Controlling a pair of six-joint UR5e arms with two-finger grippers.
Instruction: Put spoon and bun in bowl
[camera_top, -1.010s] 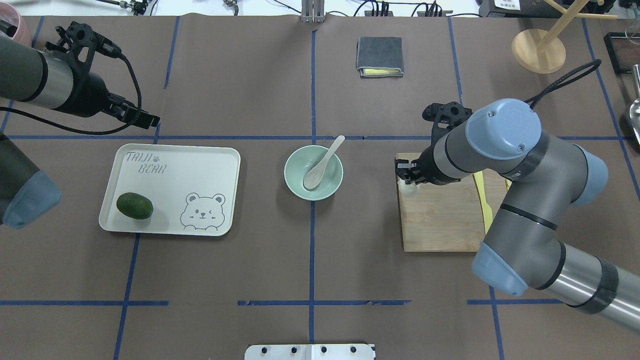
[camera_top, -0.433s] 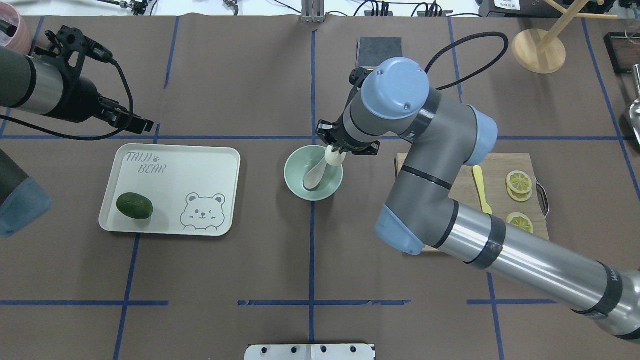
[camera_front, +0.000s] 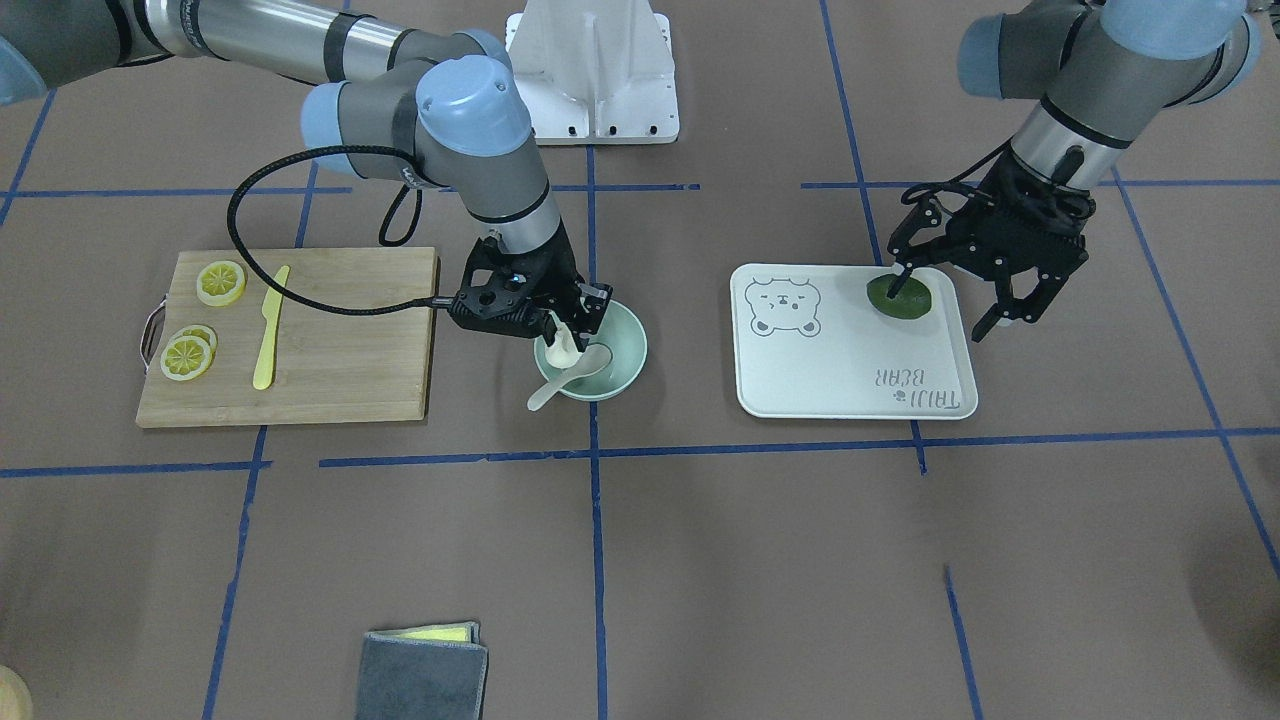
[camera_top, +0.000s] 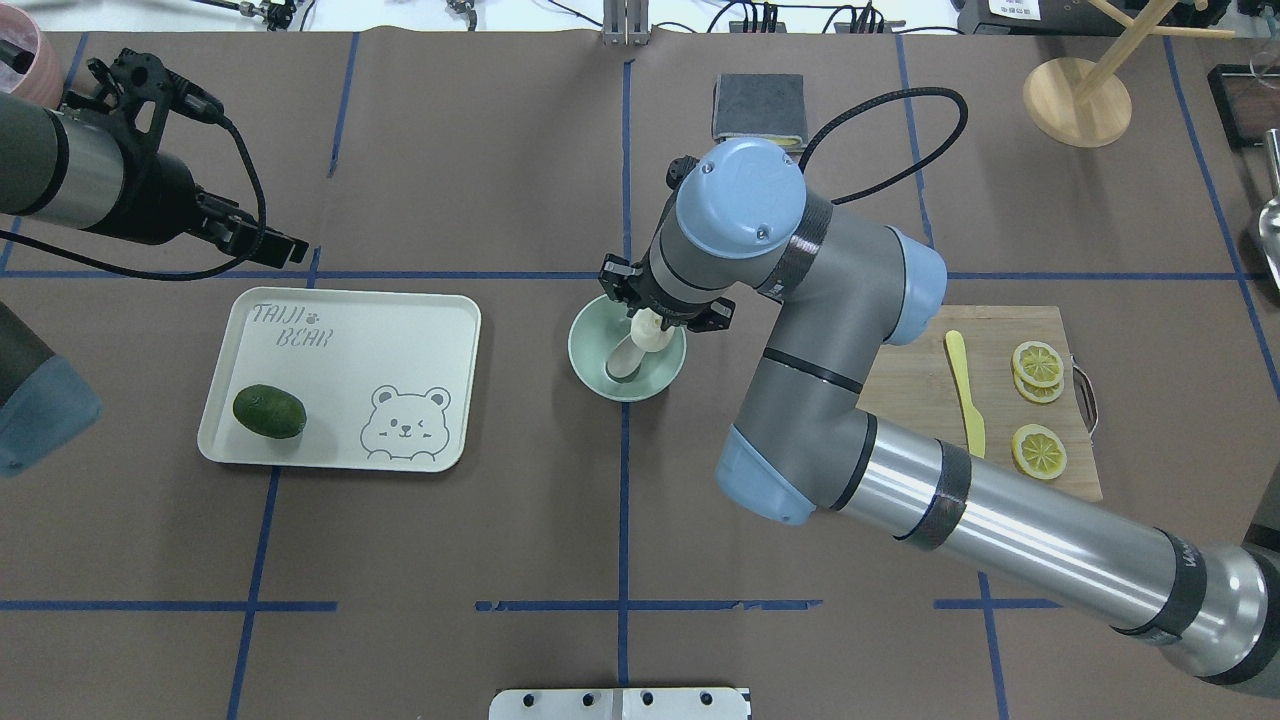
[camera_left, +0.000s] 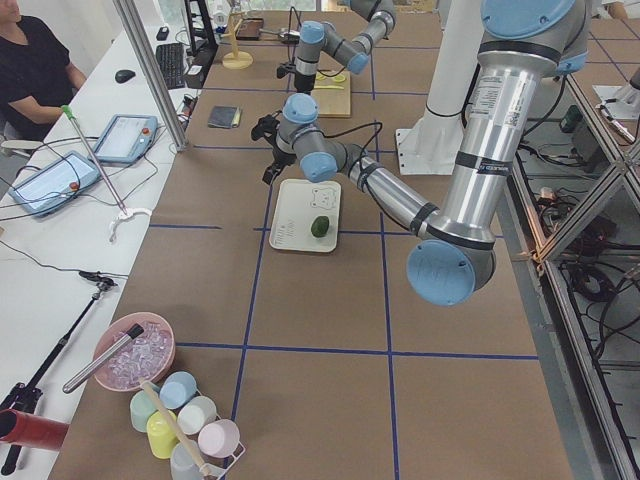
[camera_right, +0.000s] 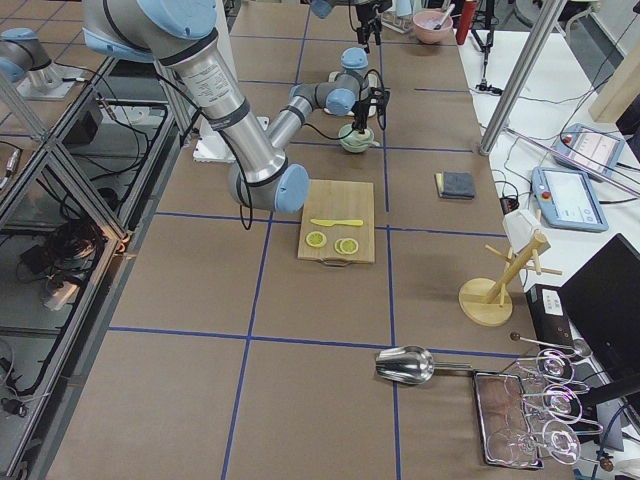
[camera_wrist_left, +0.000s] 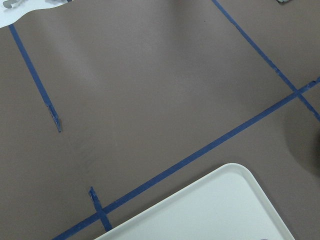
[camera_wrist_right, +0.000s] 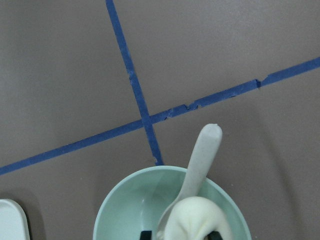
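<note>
The mint-green bowl (camera_top: 592, 376) sits at the table's middle, also in the front view (camera_front: 632, 345) and the right wrist view (camera_wrist_right: 114, 210). The off-white spoon (camera_top: 624, 359) lies in it, scoop inside and handle (camera_wrist_right: 204, 150) resting over the far rim; it shows in the front view too (camera_front: 562, 381). My right gripper (camera_top: 654, 326) is opening around the white bun (camera_top: 651, 338) just over the bowl, above the spoon's scoop (camera_front: 560, 350) (camera_wrist_right: 196, 220). My left gripper (camera_top: 283, 243) is open and empty, beyond the tray's far left corner (camera_front: 952, 297).
A white bear-print tray (camera_top: 400, 320) holds a dark green avocado (camera_top: 269, 411) on the left. A wooden cutting board (camera_top: 900, 385) on the right carries a yellow knife (camera_top: 966, 395) and lemon slices (camera_top: 1037, 362). A folded grey cloth (camera_top: 758, 103) lies at the far side.
My right arm has carried the bun from the cutting board leftward to over the bowl. The left arm has drawn back slightly.
</note>
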